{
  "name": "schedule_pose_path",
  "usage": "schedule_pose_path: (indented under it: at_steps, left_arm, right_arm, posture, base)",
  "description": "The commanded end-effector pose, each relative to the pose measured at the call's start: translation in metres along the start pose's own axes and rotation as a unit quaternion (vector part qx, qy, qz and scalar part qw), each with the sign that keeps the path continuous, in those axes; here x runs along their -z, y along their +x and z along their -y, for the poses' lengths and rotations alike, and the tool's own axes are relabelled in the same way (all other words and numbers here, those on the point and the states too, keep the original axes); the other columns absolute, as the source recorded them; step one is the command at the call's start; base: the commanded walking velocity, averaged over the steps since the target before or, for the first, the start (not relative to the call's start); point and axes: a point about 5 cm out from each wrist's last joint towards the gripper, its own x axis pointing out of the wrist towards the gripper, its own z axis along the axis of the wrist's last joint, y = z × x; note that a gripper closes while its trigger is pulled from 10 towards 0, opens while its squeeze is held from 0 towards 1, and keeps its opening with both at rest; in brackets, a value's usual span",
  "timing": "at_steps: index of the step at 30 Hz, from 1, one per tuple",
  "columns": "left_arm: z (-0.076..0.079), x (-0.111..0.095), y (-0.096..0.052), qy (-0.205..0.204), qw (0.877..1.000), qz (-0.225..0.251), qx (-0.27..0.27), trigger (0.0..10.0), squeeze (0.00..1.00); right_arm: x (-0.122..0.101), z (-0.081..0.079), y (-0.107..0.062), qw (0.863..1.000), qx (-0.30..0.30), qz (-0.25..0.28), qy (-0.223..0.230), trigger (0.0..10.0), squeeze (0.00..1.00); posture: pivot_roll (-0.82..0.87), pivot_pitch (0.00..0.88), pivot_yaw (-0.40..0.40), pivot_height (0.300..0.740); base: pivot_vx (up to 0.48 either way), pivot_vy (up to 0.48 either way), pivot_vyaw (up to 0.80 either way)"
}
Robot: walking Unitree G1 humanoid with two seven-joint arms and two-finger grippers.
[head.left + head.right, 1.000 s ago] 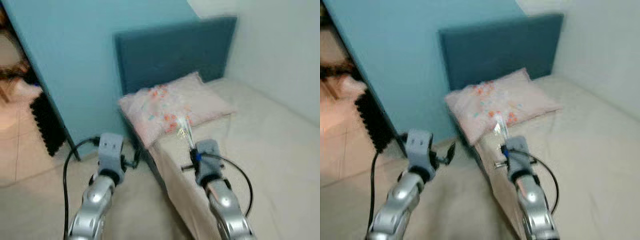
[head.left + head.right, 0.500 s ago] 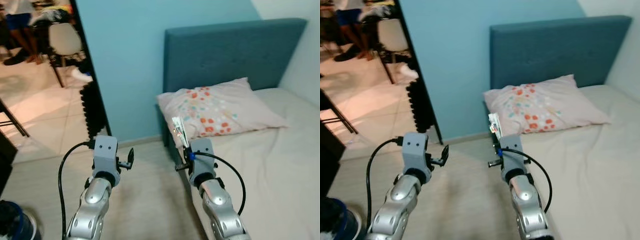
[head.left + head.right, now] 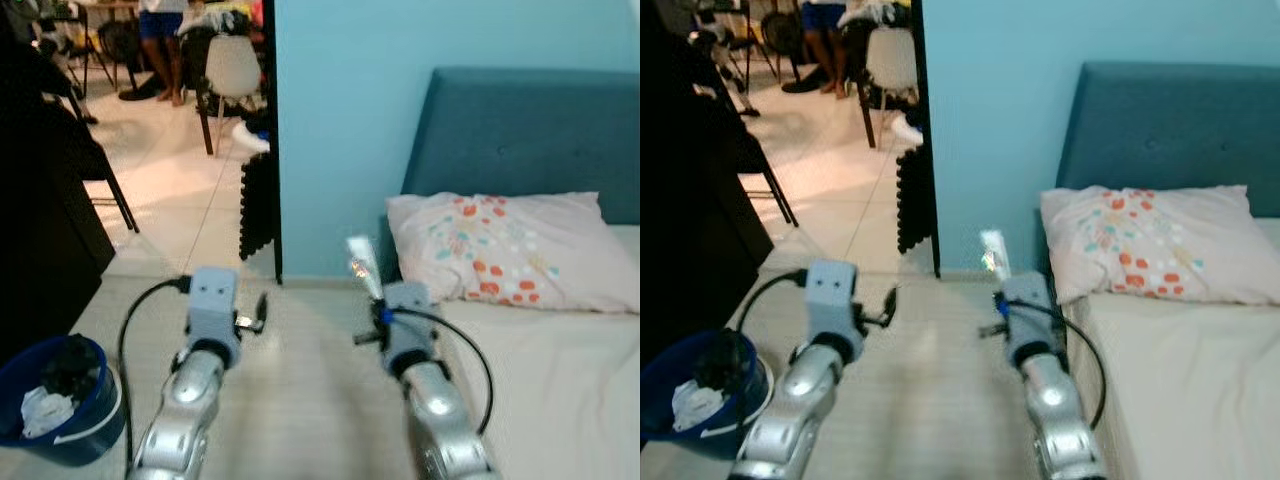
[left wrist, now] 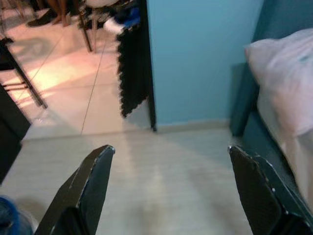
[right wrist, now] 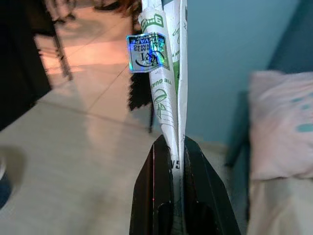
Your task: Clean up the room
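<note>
At frame centre, our right gripper pinches a white-and-green wrapper upright, beside the pillow. Lower left: our left gripper, fingers spread wide; blue bin holding trash.

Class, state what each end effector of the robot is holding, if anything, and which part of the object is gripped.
The right end effector pinches a flattened printed wrapper by its lower end; the rest sticks out past the fingertips. The left end effector is open, holding nothing.
</note>
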Motion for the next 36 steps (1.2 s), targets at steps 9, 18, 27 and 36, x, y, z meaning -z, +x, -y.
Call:
schedule_pose_path:
  at_steps: [9, 18, 27, 36]
  left_arm:
    - [-0.0015, 0.0031, -0.0001, 0.008, 1.0, -0.016, -0.008, 10.0, 0.0]
    - [-0.0046, 0.0012, -0.0022, 0.007, 1.0, -0.009, -0.009, 10.0, 0.0]
    - [-0.0059, 0.0001, -0.0026, 0.013, 1.0, -0.008, -0.008, 10.0, 0.0]
    - [-0.0062, -0.001, -0.004, 0.008, 1.0, -0.005, -0.01, 10.0, 0.0]
  right_arm:
    - [0.0051, -0.0001, -0.0009, 1.0, -0.006, -0.014, 0.007, 10.0, 0.0]
    - [0.0073, 0.0021, 0.0002, 1.0, -0.011, -0.023, 0.005, 10.0, 0.0]
    - [0.0081, -0.0005, 0.0017, 0.999, -0.027, -0.026, 0.007, 10.0, 0.0]
    - [0.0082, -0.0027, 0.0027, 0.999, -0.036, -0.027, 0.007, 10.0, 0.0]
  posture:
    - [0.04, 0.05, -0.015, 0.74]
    - [0.05, 0.056, -0.018, 0.74]
    - [0.05, 0.053, -0.022, 0.74]
    - [0.06, 0.049, -0.023, 0.74]
  base:
    - [0.0, 0.0, 0.8]
    - [0.0, 0.0, 0.8]
    - [0.0, 0.0, 0.8]
    - [0.0, 0.0, 0.8]
